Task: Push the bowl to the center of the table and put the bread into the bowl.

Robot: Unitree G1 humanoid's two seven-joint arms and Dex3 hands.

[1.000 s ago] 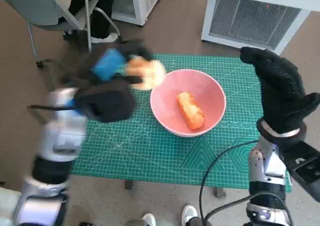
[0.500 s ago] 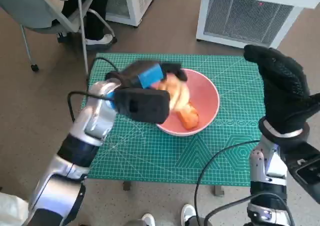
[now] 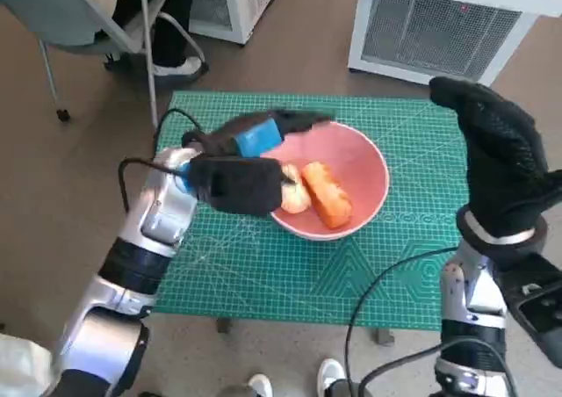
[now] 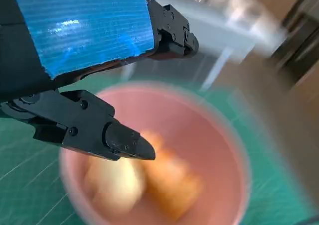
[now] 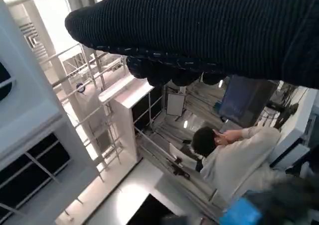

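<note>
While my left hand (image 3: 250, 142) hovers empty, fingers apart, over the bowl (image 3: 369, 173) at frame center, both breads (image 3: 327, 193) lie inside; right hand (image 3: 500, 164) raised at right edge, fingers spread, holding nothing.

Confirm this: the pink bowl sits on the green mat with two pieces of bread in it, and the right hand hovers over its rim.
Wrong hand. The left hand hovers over the bowl's rim; the right hand is raised off to the side. The head view shows it. The mat and the two breads are right.
</note>
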